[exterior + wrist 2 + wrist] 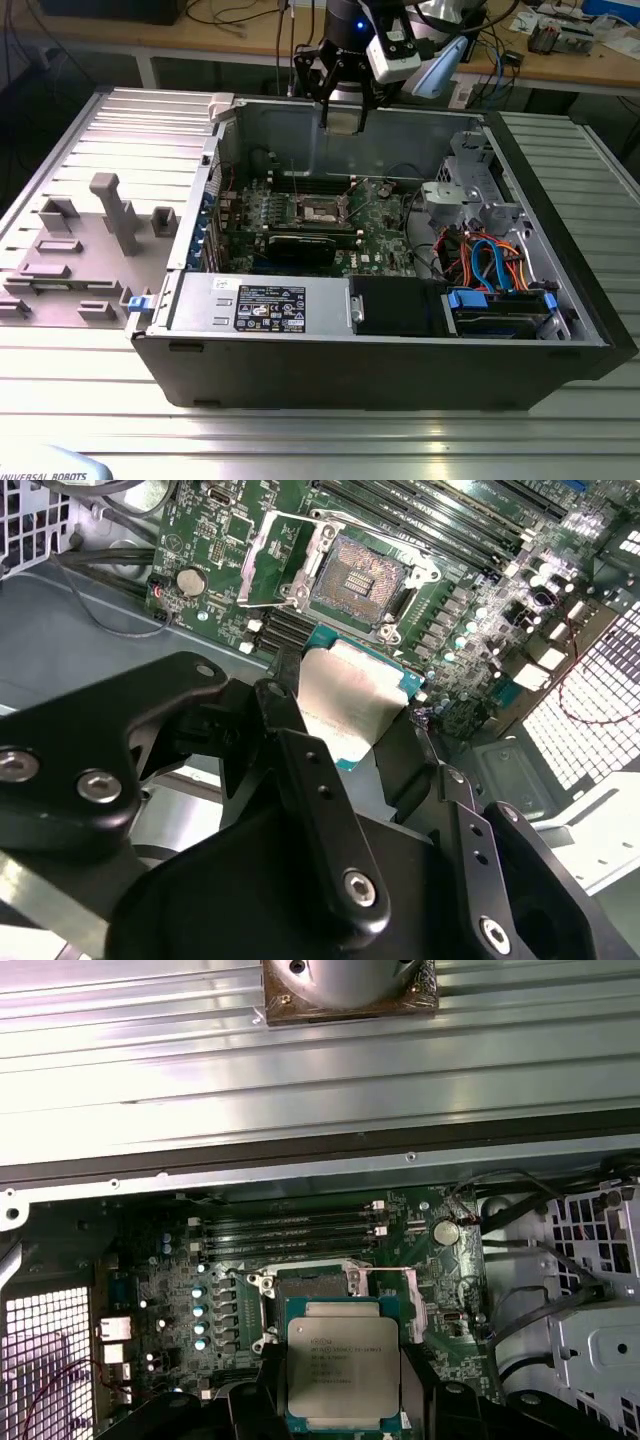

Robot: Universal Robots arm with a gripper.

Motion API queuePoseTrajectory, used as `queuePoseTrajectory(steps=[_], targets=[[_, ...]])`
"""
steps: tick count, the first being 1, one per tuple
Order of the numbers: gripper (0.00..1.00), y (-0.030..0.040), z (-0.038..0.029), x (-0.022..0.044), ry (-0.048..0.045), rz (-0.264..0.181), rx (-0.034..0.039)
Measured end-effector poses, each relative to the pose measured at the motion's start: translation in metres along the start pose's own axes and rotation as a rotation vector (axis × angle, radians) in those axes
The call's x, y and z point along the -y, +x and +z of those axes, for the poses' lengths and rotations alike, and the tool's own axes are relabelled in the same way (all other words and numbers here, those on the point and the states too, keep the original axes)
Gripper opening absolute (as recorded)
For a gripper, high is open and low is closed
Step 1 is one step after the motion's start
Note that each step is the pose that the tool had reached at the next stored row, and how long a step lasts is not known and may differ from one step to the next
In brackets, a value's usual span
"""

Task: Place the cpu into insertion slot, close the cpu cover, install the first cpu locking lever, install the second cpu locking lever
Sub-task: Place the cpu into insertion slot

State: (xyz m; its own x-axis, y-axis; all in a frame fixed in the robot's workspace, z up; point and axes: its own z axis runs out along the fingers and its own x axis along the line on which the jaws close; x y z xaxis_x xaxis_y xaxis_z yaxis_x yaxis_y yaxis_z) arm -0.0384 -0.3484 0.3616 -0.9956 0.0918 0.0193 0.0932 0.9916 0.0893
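My gripper (343, 112) hangs above the back wall of the open computer case (560, 290), shut on the cpu (343, 122). Both wrist views show the cpu (350, 690) (343, 1365) as a flat square chip with a silvery top and a green rim, clamped between the two black fingers (285, 695). On the green motherboard below lies the insertion slot (357, 580) (315, 1285) (322, 210), bare with its contacts showing. The cpu cover (268, 560), a thin silvery frame, stands swung open beside the slot. The cpu is well above the slot and not touching it.
A long black card (300, 245) sits in front of the socket, and memory slots (290, 1225) run behind it. A power supply (260, 300) and a drive bay with blue and orange cables (490, 265) fill the case's near side. A grey fixture plate (90, 235) lies at the exterior view's left.
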Motion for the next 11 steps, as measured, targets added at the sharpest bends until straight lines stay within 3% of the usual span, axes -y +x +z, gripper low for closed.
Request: queuePoseTrajectory(steps=[6, 11], targets=[[0.54, 0.0000, 0.0000, 0.0000, 0.0000, 0.003, 0.0003], [0.54, 0.0000, 0.0004, 0.0000, -0.0018, 0.104, 0.0093]])
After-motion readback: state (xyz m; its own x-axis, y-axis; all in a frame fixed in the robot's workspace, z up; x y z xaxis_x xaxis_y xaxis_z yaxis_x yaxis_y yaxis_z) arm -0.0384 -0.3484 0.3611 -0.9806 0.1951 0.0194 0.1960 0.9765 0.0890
